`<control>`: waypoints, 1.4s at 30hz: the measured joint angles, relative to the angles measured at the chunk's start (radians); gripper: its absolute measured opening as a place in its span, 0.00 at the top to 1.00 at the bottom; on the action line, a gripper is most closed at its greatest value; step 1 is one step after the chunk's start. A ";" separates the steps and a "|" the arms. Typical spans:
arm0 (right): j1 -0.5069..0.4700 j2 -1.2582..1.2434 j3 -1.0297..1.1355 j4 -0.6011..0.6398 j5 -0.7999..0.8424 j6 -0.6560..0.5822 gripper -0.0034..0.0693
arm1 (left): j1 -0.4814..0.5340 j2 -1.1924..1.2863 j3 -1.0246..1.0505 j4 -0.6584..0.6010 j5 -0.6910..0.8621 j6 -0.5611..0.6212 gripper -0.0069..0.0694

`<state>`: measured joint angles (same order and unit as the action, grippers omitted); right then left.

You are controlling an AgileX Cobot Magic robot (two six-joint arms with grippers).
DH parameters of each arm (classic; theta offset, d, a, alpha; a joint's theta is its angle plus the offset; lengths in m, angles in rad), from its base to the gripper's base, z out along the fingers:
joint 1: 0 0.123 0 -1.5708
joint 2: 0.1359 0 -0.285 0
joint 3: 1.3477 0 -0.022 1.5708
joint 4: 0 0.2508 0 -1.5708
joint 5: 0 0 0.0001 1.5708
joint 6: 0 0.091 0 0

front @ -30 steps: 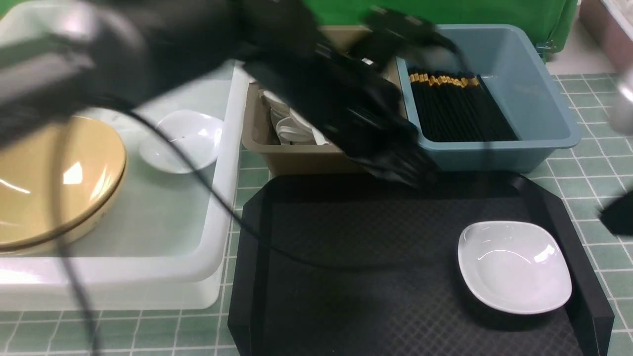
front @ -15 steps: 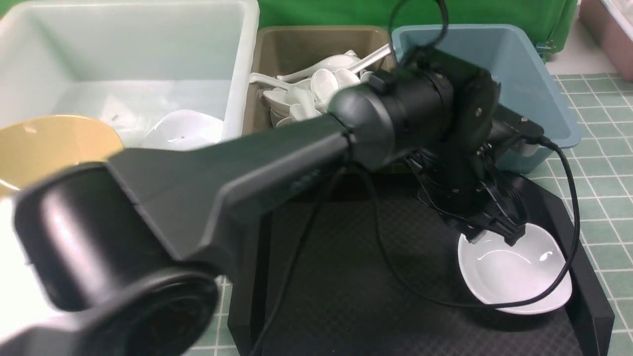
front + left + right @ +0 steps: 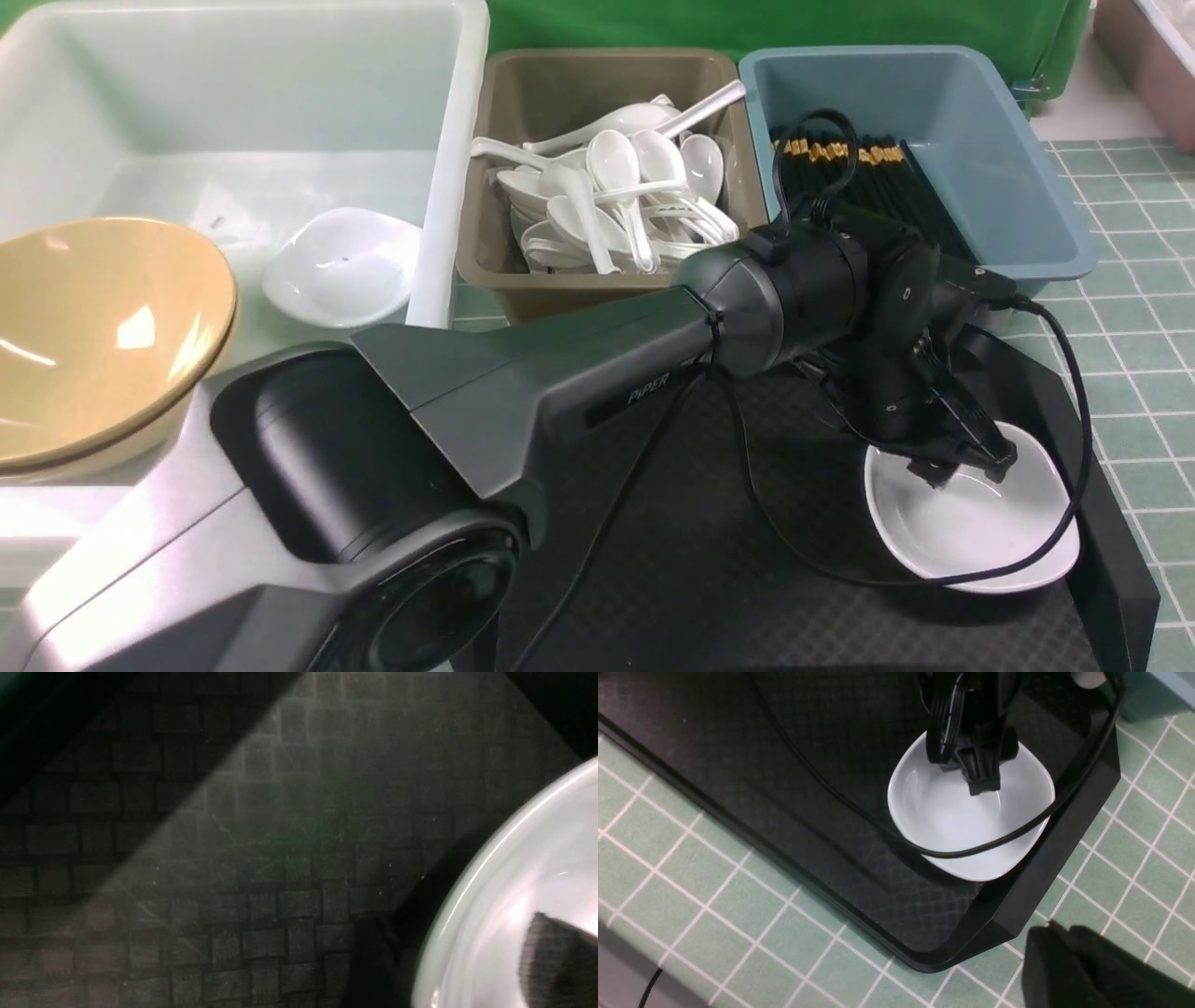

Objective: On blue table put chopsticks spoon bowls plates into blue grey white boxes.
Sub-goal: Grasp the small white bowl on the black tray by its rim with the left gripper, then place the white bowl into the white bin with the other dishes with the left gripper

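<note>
— Left hand (image 3: 962, 459) stands spread astride the far rim of the white plate (image 3: 980, 537), which sits at the right of the black tray (image 3: 653, 541) on the counter (image 3: 1144, 322).
— Its wrist view alone shows one finger (image 3: 560, 961) inside the plate, the other outside, rim between them. Only the right wrist view catches the right hand (image 3: 1059, 952), clenched, over the counter by the tray's corner.

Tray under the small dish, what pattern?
Black tray, woven-check texture; clearest in left wrist view.

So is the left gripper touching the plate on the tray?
Cannot tell: right wrist view shows left gripper over plate rim, contact or gap unclear.
</note>
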<state>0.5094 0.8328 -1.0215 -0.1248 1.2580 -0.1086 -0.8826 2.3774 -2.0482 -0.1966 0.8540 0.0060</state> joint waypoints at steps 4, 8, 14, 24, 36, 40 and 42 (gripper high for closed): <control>-0.001 0.000 0.000 0.002 -0.020 0.000 0.85 | 0.000 0.000 -0.001 0.015 0.015 0.000 0.72; -0.001 0.000 0.000 0.005 -0.048 0.000 0.85 | 0.003 -0.039 -0.004 0.017 0.057 0.005 0.83; -0.001 0.023 -0.022 0.068 -0.133 -0.004 0.85 | 0.029 -0.205 -0.002 0.131 0.155 0.031 0.90; 0.093 0.320 -0.261 0.240 -0.204 -0.147 0.85 | 0.334 -0.579 -0.002 0.173 0.328 0.061 0.90; 0.403 0.703 -0.613 0.210 -0.208 -0.182 0.85 | 0.843 -0.764 0.311 0.043 0.324 0.166 0.90; 0.409 0.748 -0.646 0.198 -0.206 -0.183 0.84 | 0.951 -0.774 0.430 -0.037 0.199 0.184 0.90; 0.409 0.761 -0.650 0.186 -0.206 -0.183 0.84 | 1.001 -0.767 0.491 -0.084 0.107 0.187 0.90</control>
<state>0.9181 1.5936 -1.6718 0.0613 1.0521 -0.2919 0.1188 1.6100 -1.5575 -0.2811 0.9612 0.1926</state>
